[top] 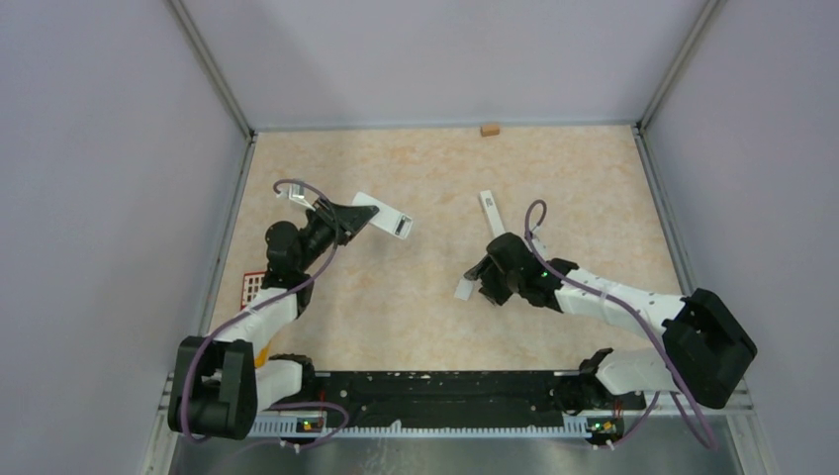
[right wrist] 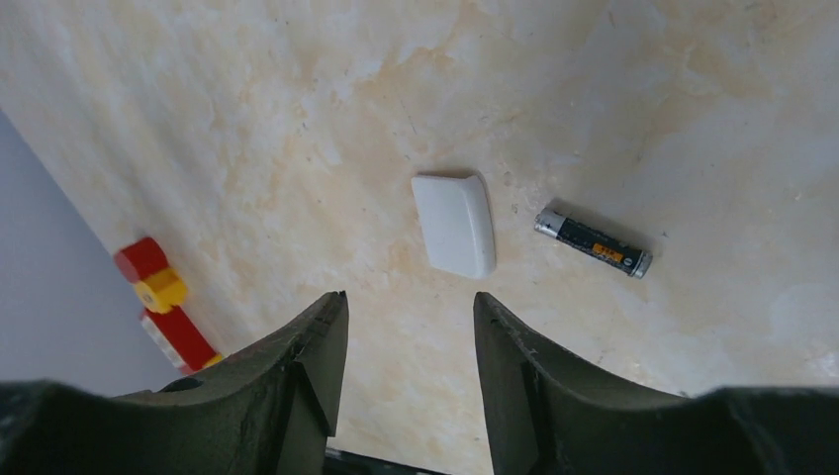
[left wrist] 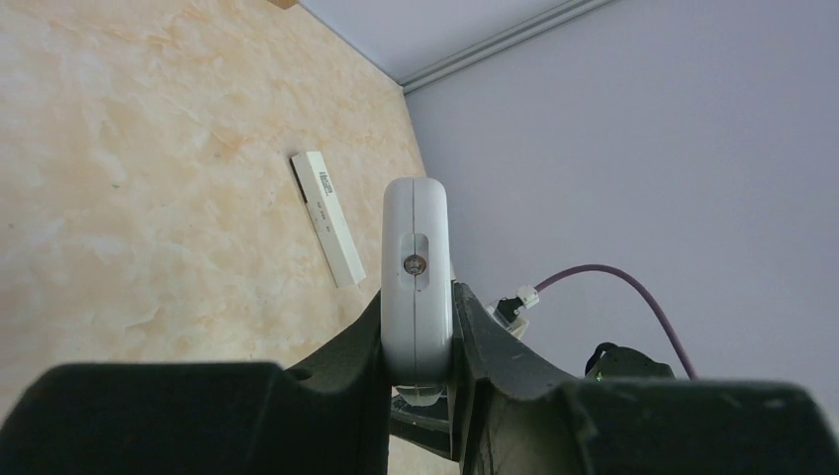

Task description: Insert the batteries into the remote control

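Your left end effector (left wrist: 418, 332): clamped on white rounded plastic remote control (left wrist: 416, 267). Your right end effector (right wrist: 409, 332): wide, empty, near small dark cylindrical battery (right wrist: 594, 242) lying on beige desk (right wrist: 247, 119) beside white plastic cover (right wrist: 455, 223). Risk: battery may roll away as you close.

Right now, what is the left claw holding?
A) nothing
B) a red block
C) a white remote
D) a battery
C: the left wrist view shows the left claw shut on the white remote, which is pinched between its two fingers.
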Controlling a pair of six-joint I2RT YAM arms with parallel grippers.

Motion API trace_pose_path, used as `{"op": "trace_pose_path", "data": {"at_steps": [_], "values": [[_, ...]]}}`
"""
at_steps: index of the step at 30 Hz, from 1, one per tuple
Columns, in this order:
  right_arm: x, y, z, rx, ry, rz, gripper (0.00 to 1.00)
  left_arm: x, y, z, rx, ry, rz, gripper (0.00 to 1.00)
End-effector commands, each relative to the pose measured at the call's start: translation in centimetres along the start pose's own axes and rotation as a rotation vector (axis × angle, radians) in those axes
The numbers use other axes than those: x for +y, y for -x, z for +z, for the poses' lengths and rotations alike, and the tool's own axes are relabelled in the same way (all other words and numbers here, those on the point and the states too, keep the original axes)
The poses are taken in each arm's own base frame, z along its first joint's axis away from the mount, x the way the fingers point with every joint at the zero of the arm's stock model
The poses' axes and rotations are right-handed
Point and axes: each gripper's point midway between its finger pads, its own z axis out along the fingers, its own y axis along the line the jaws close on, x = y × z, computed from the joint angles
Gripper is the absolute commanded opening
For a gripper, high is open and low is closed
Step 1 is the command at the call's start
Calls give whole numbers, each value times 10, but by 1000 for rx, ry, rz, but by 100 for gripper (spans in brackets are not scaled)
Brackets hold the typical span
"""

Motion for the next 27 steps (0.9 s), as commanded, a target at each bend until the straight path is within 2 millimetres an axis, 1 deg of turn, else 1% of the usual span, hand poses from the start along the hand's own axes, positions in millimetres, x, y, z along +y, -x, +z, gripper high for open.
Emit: {"op": "trace_pose_path", "data": {"at_steps": [1, 4, 7, 11, 14, 20, 22, 27], "values": [[11, 10, -3, -59, 27, 281, 53, -20, 17, 0, -59, -44, 87, 0], [0, 8, 3, -57, 18, 378, 55, -17, 17, 0, -63, -32, 86, 0], [-7, 4, 10, -45, 16, 438, 56, -14, 21, 2, -80, -18, 76, 0], [-10, 9, 13, -76, -12, 440, 56, -17, 26, 5, -93, -23, 81, 0], [-20, 9, 15, -92, -55, 442, 58, -16, 26, 5, -92, -20, 83, 0], [-38, 2, 20, -76, -115, 483, 59, -15, 28, 6, -103, -15, 73, 0], [-43, 2, 22, -85, -125, 487, 59, -15, 28, 6, -102, -16, 72, 0], [-63, 14, 21, -172, -183, 476, 56, -15, 28, 6, -101, -14, 71, 0]]}}
